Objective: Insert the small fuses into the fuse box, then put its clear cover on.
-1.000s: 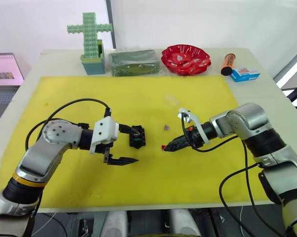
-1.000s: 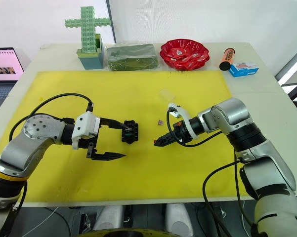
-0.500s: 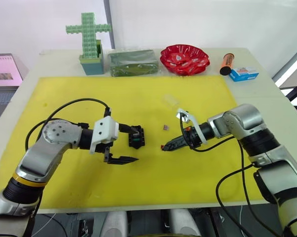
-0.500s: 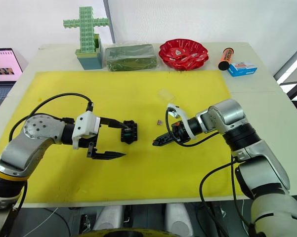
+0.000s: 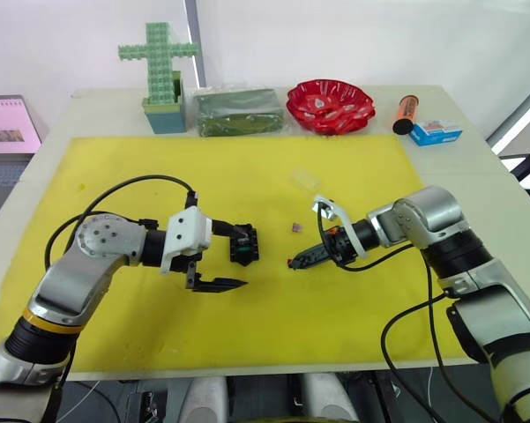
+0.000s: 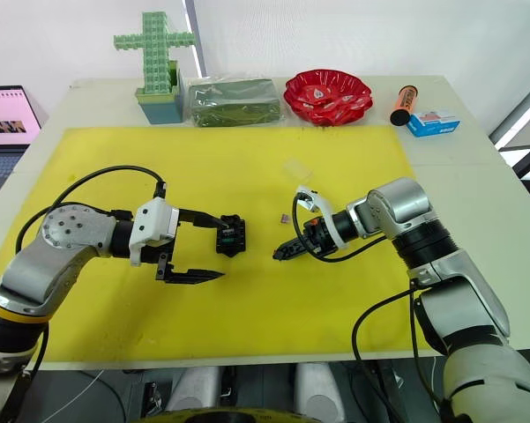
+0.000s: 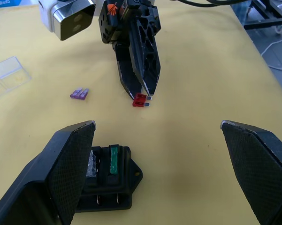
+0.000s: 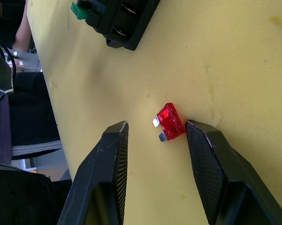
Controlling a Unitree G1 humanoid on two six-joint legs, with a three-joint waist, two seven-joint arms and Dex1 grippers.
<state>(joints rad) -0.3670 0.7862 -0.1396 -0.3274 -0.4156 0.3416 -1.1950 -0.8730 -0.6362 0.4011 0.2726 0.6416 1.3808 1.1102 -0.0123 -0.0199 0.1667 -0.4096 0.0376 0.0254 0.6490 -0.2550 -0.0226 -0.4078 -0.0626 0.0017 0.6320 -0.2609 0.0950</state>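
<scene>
- Over the last second the right tool has crept a little toward the fuse box; its fingers are slightly apart around the red fuse, which lies on the yellow mat with one finger touching it, not gripped.
- So pickup looks imminent; insertion remains.
- The left tool hasn't moved: wide open, one finger above the box, gripping nothing.
- A green fuse sits slotted; a mauve fuse and the clear cover lie loose nearby.
- No readable writing.
</scene>
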